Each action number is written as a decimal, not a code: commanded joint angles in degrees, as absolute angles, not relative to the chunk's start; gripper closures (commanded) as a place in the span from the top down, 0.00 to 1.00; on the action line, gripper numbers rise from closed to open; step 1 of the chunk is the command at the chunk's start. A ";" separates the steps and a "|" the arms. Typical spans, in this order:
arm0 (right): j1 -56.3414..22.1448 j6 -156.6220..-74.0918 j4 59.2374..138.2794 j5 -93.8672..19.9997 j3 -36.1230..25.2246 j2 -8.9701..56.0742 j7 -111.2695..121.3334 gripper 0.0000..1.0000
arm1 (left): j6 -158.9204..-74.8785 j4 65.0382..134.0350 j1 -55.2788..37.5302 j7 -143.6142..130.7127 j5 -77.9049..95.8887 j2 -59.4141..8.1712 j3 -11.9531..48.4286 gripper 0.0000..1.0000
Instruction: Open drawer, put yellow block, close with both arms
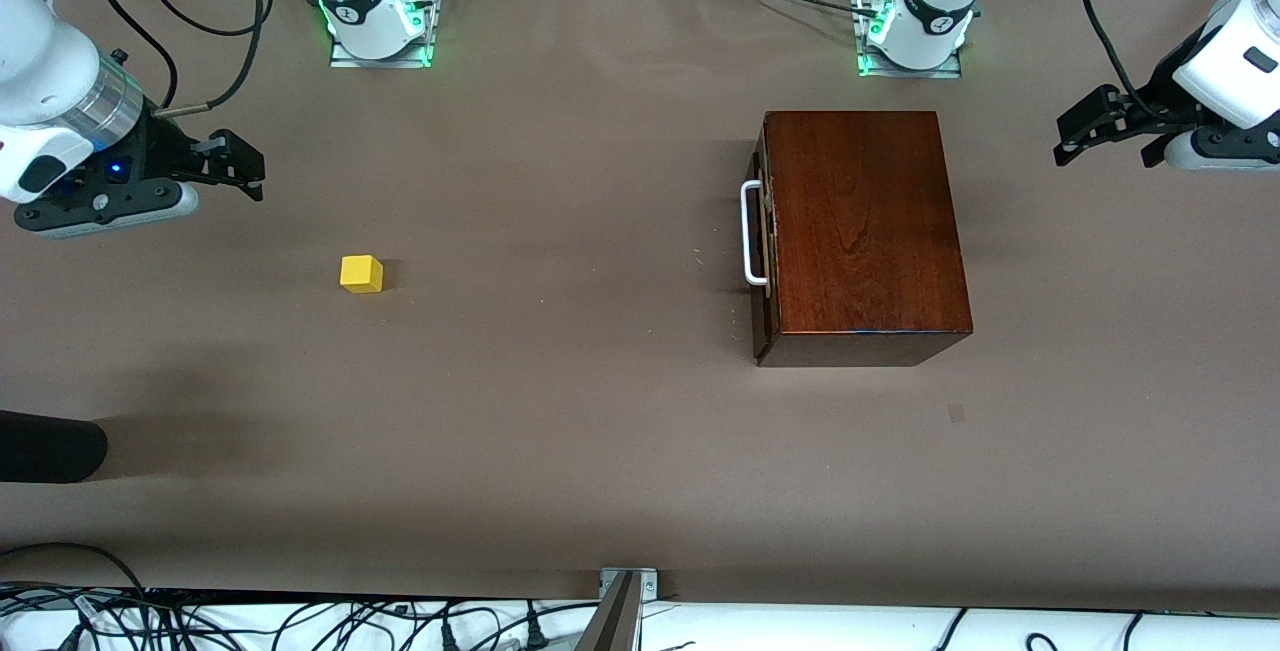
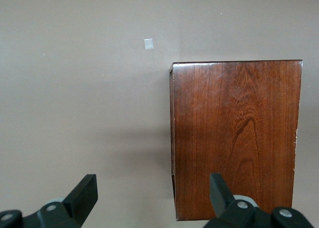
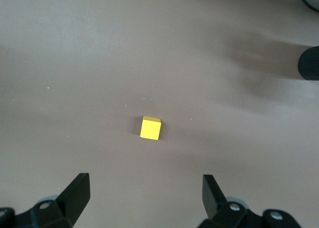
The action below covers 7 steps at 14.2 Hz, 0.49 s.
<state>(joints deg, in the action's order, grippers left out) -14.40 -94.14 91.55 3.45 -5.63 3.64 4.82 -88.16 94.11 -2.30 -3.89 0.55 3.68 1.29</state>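
Drawer (image 1: 762, 241) shut, white handle (image 1: 750, 234) facing the yellow block (image 1: 361, 273). Left hand (image 1: 1110, 131), fingers apart, up at the box's (image 1: 865, 231) handleless end; right hand (image 1: 235, 169), apart, near the block.

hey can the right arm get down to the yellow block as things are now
Probably yes. The right gripper hangs open above the table, empty, and the yellow block sits alone on bare table with nothing beside it or over it.
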 commanded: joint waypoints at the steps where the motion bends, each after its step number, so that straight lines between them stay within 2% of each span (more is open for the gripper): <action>1: -13.97 -93.08 90.35 3.08 -5.45 4.04 4.48 1.00 | -87.10 93.34 -2.55 -4.04 0.79 4.04 1.23 1.00; 5: -13.97 -93.08 90.35 3.08 -5.45 4.04 4.48 1.00 | -86.23 93.34 -2.90 -4.13 0.79 4.04 1.67 1.00; 7: -13.97 -93.08 90.35 3.08 -5.45 4.04 4.48 1.00 | -81.94 93.43 -2.90 -4.13 0.79 1.87 5.60 1.00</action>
